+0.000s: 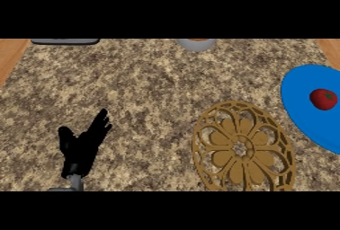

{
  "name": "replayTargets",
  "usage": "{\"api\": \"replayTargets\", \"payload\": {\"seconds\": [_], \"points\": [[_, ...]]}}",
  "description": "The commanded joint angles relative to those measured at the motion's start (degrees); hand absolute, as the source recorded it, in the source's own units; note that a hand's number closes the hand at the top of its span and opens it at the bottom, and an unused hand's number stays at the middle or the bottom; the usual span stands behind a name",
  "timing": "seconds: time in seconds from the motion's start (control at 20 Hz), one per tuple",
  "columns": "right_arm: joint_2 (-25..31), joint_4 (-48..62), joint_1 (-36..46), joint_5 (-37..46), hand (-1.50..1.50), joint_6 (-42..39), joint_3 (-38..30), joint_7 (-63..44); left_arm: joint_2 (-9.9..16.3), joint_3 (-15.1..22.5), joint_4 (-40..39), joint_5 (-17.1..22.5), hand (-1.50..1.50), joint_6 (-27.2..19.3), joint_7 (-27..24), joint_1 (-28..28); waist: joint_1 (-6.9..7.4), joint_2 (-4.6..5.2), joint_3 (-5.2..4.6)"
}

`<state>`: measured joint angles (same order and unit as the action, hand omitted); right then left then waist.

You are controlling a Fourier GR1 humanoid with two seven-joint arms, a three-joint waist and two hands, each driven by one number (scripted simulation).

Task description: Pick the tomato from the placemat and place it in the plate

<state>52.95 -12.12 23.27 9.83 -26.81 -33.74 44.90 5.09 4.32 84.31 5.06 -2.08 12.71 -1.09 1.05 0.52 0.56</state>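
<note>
Tomato (323, 99) sits on my blue placemat (299, 112), far right of the counter (146, 90). The golden cut-out plate (242, 147) lies just left of the placemat, nearer me, with nothing on it. My left hand (81, 146) rests open at near left, fingers straight, holding nothing.

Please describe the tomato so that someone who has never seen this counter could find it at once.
Look at the speckled stone counter, then at its right edge, where a big blue placemat lies. The tomato sits on it: small, round and red with a green stalk, unlike the flat golden openwork plate beside the mat.
</note>
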Motion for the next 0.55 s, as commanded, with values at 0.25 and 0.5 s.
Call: {"api": "replayTargets", "payload": {"seconds": [0.25, 0.5], "points": [[0.0, -1.6, -7.8, 1.5, -1.5, -6.0, 2.6, 12.4, 0.2, 0.0, 1.0, 0.7, 0.0, 0.7, 1.7, -2.0, -0.15, -0.17, -0.16], [-0.1, -2.2, -10.4, 1.3, -1.5, -5.5, 3.2, 15.1, -1.5, 0.7, -1.3, -0.8, 0.0, -0.8, -0.7, -1.6, -0.6, -0.16, -0.18]]}}
